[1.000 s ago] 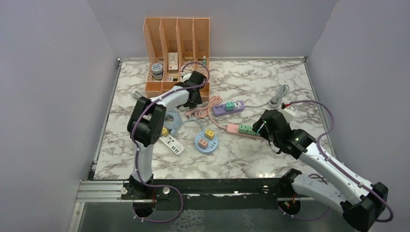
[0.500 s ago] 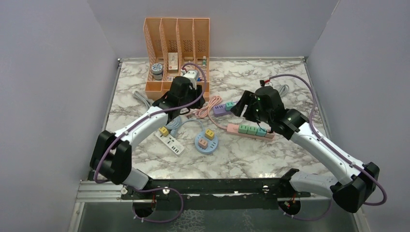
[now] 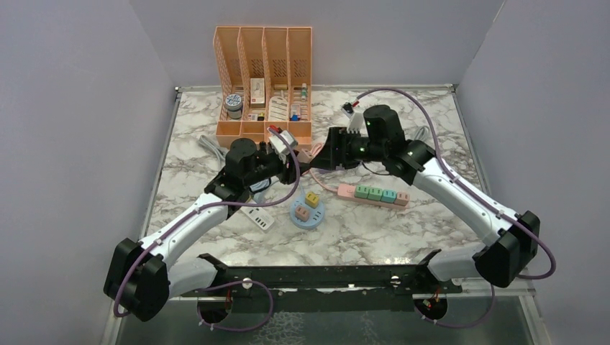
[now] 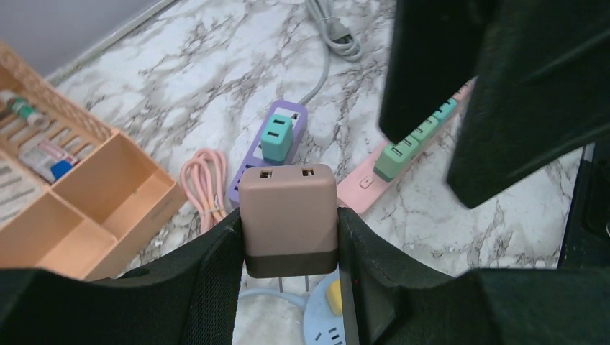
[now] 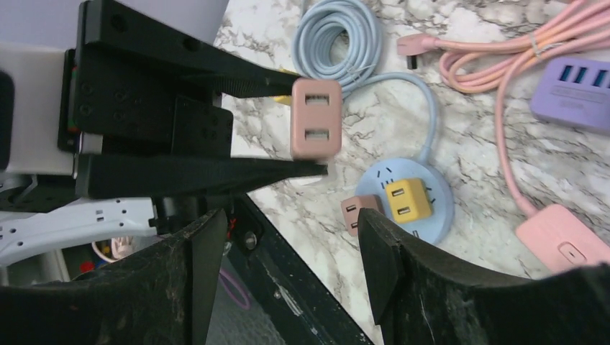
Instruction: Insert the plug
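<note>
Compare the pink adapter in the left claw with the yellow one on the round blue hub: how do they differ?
Colour: the pink adapter is dusty pink; the yellow adapter is bright yellow. State: the pink adapter is pinched in the left claw, off the table; the yellow adapter sits on the round blue hub with no claw on it. Shared: both are boxy blocks with two slots on the exposed face.

Your left end effector (image 4: 288, 228): jaws clamped on plug (image 4: 288, 201). Your right end effector (image 5: 291, 223): facing it closely, jaws apart.
</note>
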Controlling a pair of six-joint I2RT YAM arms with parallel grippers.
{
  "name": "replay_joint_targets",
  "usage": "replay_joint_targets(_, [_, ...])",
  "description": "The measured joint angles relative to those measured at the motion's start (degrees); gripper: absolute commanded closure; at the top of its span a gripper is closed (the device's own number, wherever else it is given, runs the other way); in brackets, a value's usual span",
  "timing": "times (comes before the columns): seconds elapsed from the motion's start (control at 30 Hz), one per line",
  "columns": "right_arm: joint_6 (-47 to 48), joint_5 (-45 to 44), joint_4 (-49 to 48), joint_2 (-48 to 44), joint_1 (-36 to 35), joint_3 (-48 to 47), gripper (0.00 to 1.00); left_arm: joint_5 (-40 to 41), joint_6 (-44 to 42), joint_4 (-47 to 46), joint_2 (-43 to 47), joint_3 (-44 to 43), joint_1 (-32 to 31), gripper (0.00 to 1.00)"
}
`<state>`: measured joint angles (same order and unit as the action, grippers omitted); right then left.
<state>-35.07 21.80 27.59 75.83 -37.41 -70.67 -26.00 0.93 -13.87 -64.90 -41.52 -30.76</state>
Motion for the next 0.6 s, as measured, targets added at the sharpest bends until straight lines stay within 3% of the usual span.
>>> replay_joint_targets(0.2, [1.95,3.74,0.00,6.14,0.00,-2.14,0.40,-7.19,-8.13,-1.53,-0.02,0.04,-0.07,0.65])
replay_joint_targets(0.4, [1.49,5.97,-0.44,7.65,0.26,-1.49,0.49,-9.11,-13.97,-0.81,-0.02,0.22,0.31,0.66])
replay_joint_targets(0.53, [0.02,7.08,-2.21,7.74,0.28,0.35,0.50,-9.81,-17.22,0.09,0.09,0.55,0.33,0.67])
replay_joint_targets(0.6, [-0.81,7.58,-2.78,7.93,0.28,0.85,0.44,-10.12,-18.51,0.74,0.31,0.87,0.31,0.67])
